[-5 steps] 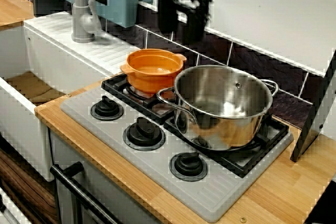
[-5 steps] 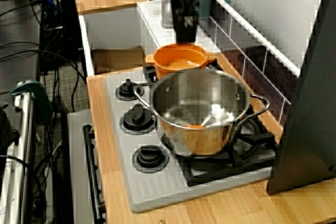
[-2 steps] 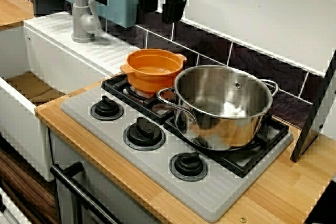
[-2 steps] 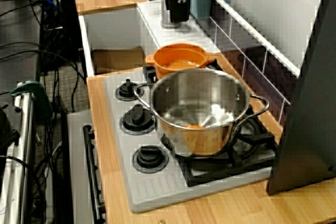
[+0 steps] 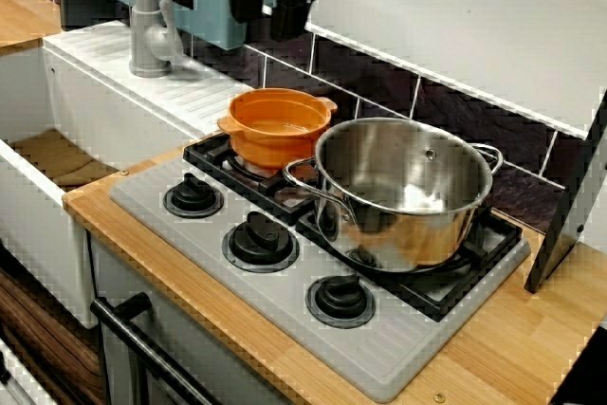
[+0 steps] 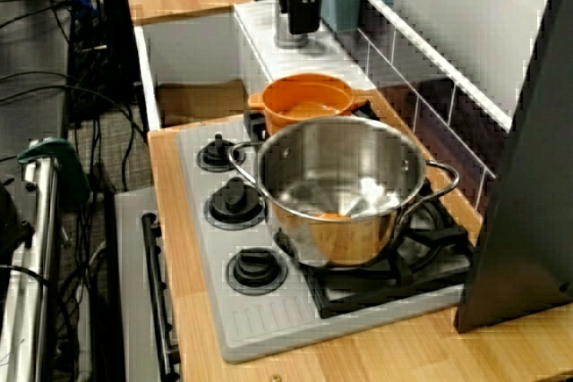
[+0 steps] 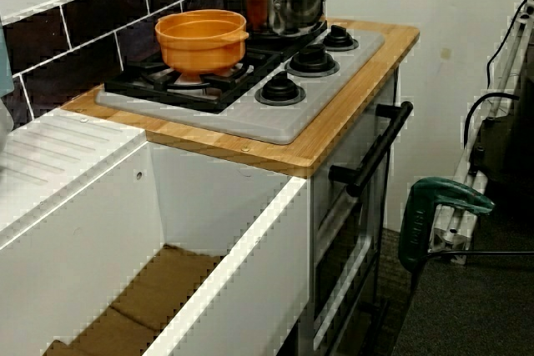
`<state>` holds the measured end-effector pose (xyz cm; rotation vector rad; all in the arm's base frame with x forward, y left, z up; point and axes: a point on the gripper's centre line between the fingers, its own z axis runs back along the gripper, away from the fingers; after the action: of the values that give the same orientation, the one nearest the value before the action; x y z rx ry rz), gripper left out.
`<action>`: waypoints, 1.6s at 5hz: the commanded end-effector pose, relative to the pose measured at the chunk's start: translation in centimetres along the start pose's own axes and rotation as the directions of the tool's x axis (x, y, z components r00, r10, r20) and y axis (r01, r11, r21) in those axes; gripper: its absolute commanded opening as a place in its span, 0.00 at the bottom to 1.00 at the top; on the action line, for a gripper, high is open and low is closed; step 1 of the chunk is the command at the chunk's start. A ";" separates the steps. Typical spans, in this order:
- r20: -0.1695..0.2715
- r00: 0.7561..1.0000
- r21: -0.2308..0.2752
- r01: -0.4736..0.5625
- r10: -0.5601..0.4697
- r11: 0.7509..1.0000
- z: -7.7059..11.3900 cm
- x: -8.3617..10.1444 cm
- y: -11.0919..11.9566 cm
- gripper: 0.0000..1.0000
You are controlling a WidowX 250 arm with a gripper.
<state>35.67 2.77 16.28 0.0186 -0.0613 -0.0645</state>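
- The tool (image 5: 268, 18) hangs high at the top edge of the view across the stove, its fingers pointing straight down and the arm above it cut off by the frame.
- Its two dark fingers stand apart with a gap between them, and nothing is held.
- In the view along the counter, the tool (image 6: 302, 24) shows in front of the grey faucet (image 6: 286, 6), over the white draining board (image 6: 269, 24) — well apart from anything on the stove.
- The nearest vessel is the orange pot (image 5: 277, 125), which sits upright on the rear burner grate of the stove (image 5: 285, 301), below and to the right of the tool.
- Just beside it on the next grate is the large steel pot (image 5: 403, 187); the two look close to touching, though I cannot tell whether they do.
- The stove is set into the wooden counter (image 5: 493, 348).
- A second ago the tool was lower and further right, hanging just behind the orange pot near the tiled wall.
- Since then it has risen and swung left toward the faucet — both pots lie as they did.
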 end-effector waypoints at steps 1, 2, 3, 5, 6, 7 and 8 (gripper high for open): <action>0.043 0.999 0.052 -0.023 0.021 0.998 -1.5 -0.2 2.8 1.00; 0.026 1.000 0.061 -0.004 0.003 0.998 -3.1 -0.3 2.7 1.00; 0.007 1.000 0.056 0.020 -0.020 0.998 -3.8 -0.5 2.3 1.00; 0.027 0.999 0.022 0.040 -0.041 0.999 -3.3 -0.4 2.5 1.00; 0.035 0.999 0.029 0.038 -0.039 0.999 -3.9 -0.6 2.9 1.00; 0.015 0.999 0.048 0.039 -0.040 0.998 -5.2 -1.1 3.2 1.00; 0.016 0.999 0.051 0.041 -0.042 0.998 -5.4 -1.2 3.2 1.00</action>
<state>34.96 5.98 9.50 0.0583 -0.0389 -0.1026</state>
